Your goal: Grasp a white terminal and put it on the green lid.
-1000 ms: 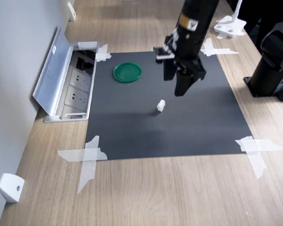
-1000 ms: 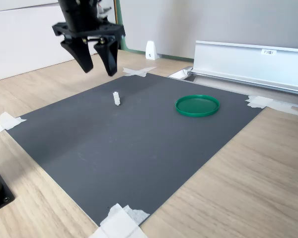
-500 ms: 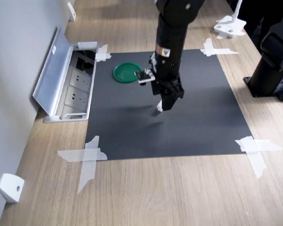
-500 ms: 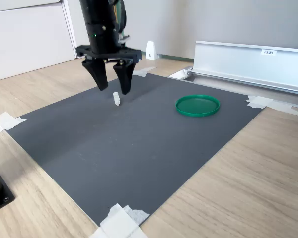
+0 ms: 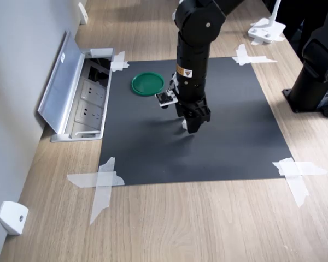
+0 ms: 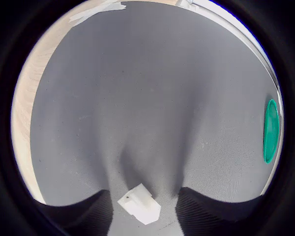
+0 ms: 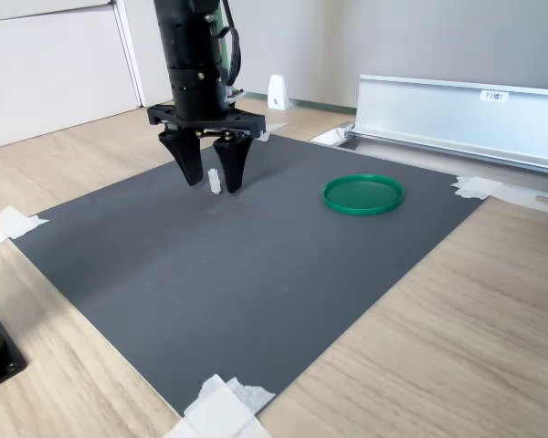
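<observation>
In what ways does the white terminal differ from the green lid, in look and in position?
The white terminal is a tiny boxy block standing upright; the green lid is a flat round disc, much wider. The terminal stands between the fingers of the open gripper; the lid lies apart from it, with nothing on it or around it. Both rest on the black mat.

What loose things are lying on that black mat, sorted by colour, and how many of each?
White: 1, the white terminal, between the open end effector fingers.
Green: 1, the green lid.
Total: 2.
</observation>
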`<act>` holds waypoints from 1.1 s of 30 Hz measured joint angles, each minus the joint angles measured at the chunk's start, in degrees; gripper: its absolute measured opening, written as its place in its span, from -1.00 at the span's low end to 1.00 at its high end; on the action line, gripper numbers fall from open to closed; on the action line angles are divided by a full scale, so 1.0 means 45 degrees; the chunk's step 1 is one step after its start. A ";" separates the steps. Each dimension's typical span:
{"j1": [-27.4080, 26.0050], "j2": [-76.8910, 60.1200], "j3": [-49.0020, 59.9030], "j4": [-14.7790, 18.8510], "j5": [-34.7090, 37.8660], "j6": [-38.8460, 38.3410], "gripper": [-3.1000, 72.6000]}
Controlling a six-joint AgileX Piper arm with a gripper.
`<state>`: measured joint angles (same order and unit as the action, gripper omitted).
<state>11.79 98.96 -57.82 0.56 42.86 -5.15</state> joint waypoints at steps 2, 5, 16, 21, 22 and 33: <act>0.0000 0.0057 0.0000 0.0000 0.0000 -0.0007 0.21; 0.0000 0.0130 0.0000 0.0023 0.0000 -0.0016 -0.18; -0.0994 -0.0692 -0.0028 0.0762 0.0407 -0.1648 -0.67; -0.2500 -0.0829 -0.0570 0.0733 0.1194 -0.2450 -0.67; -0.2807 -0.0829 -0.0714 0.0718 0.1303 -0.2546 -0.67; -0.5186 0.0338 -0.3396 0.0015 0.1733 -0.4187 -0.67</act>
<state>-11.55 100.48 -73.10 0.63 50.65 -23.99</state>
